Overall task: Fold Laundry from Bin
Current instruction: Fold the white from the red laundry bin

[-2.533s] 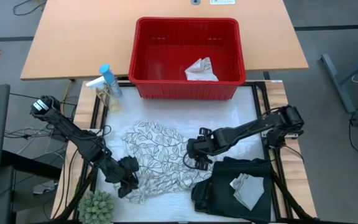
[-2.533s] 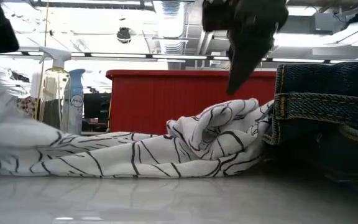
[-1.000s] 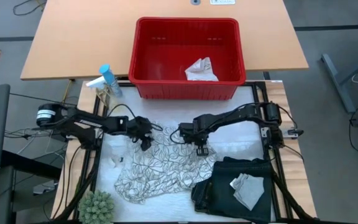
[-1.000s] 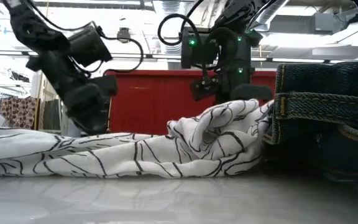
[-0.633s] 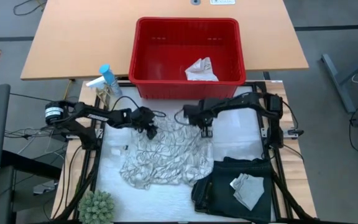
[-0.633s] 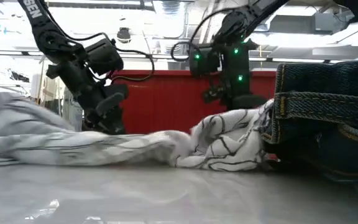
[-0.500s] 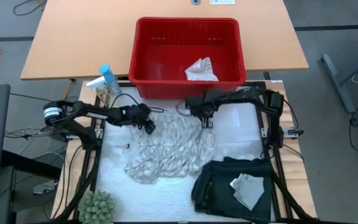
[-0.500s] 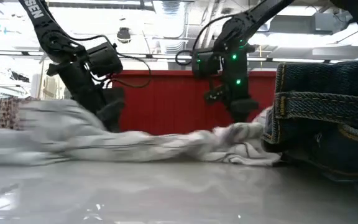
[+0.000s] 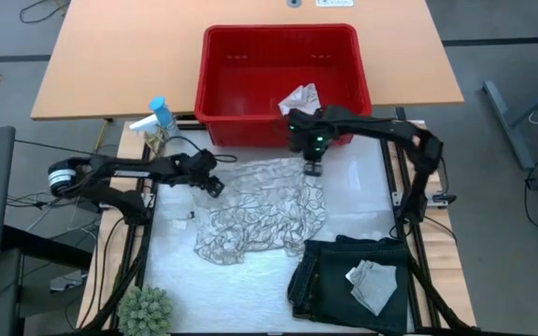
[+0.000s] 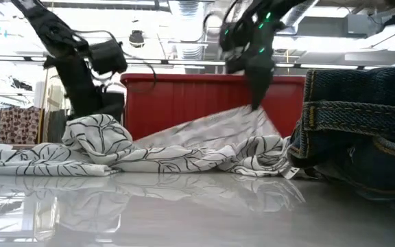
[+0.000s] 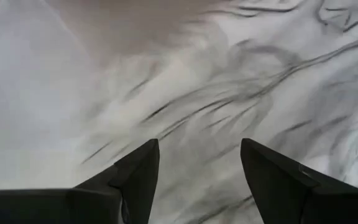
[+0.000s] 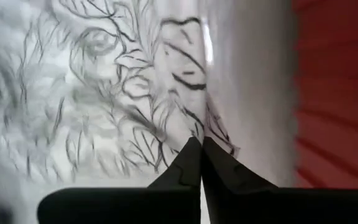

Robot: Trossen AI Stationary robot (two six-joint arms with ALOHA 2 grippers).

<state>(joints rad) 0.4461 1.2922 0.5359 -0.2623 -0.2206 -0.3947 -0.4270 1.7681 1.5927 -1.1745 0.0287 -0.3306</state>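
Observation:
The white-grey leaf-patterned cloth (image 9: 260, 210) lies spread on the table in front of the red bin (image 9: 222, 84). My right gripper (image 9: 312, 168) is shut on the cloth's far edge, just before the bin's front wall, and stands well above the table in the low view (image 10: 256, 103). My left gripper (image 9: 211, 182) is open at the cloth's far left corner. Its two fingers stand apart over the cloth (image 11: 197, 106) in the left wrist view. A small whitish cloth (image 9: 299, 99) lies inside the bin. My right gripper pinches the cloth's far edge (image 12: 194, 132) between its two shut fingers, which point steeply down from above. That edge is lifted, and the cloth slopes down from it (image 10: 204, 127), drawn taut, while the remainder lies on the table. Whether my left gripper touches the cloth, I cannot tell.
A dark folded garment (image 9: 330, 280) with a small grey folded cloth (image 9: 370, 285) on it lies at the near right. A spray bottle (image 9: 162, 121) stands at the far left and a green plant (image 9: 145, 313) at the near left corner.
My right gripper has risen and gone toward the bin with the cloth's far edge, drawing it up into a slope. My left gripper has gone toward the far edge. The whole cloth has slid away from the near edge and spread out.

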